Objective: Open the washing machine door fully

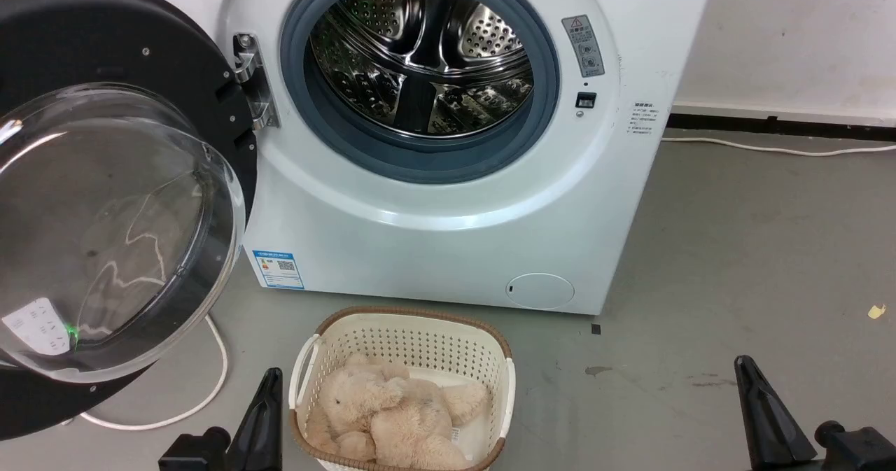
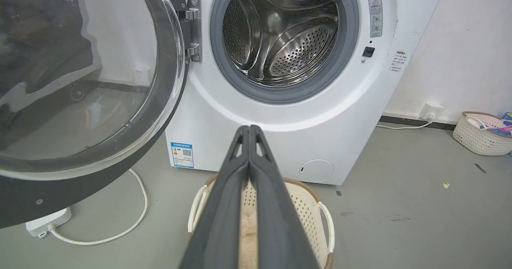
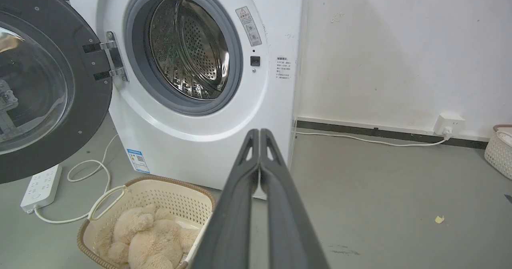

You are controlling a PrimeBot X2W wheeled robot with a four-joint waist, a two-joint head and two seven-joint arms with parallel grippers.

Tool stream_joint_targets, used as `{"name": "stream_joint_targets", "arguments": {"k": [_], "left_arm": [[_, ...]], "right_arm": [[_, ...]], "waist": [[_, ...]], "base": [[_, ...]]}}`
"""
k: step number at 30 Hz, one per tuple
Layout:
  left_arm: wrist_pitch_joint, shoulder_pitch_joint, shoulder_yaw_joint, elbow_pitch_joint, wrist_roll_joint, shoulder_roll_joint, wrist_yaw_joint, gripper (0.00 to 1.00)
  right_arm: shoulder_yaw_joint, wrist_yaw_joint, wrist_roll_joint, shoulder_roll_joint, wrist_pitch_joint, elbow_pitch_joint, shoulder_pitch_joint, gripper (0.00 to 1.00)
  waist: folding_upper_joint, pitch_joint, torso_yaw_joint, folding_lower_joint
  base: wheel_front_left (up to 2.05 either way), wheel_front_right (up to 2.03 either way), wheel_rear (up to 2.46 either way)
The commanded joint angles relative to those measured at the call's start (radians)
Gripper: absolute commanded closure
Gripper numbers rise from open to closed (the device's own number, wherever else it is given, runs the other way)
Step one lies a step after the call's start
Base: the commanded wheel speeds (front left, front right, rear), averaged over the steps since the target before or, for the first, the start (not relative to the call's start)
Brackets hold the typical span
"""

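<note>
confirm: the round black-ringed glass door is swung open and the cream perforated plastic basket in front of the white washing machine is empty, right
Not empty: the cream perforated plastic basket holds a beige plush toy, per the head view. The round black-ringed glass door is open, and the basket stands before the white washing machine.

The washing machine (image 1: 448, 240) is plain white with a bluish-grey rubber ring (image 1: 420, 166) round a shiny silver drum (image 1: 483, 37) that's dotted all over with tiny holes, plus a blue-and-white label sticker (image 1: 278, 269) low on the front. The washing machine door (image 1: 175, 58) is a glossy black ring around clear glass. The basket (image 1: 413, 338) is cream with a grid of little holes and a brown woven rim, beige plush toy (image 1: 392, 408) in it, and the floor (image 1: 735, 247) is dull grey.
</note>
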Motion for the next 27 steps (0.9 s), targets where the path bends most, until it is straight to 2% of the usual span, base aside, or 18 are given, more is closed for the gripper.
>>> {"name": "stream_joint_targets", "arguments": {"k": [1,27], "left_arm": [[0.006,-0.004,0.006,-0.003,0.011,-0.005,-0.002,1.0],[0.06,-0.025,0.041,-0.017,0.076,-0.035,-0.017,1.0]], "right_arm": [[0.003,0.0,-0.002,0.0,0.008,-0.001,-0.005,1.0],[0.022,0.0,-0.015,0.0,0.061,-0.006,-0.034,1.0]], "waist": [[0.0,0.0,-0.001,-0.0001],[0.0,0.006,-0.018,-0.0001]], "base": [[0.0,0.0,0.0],[0.0,0.0,0.0]]}}
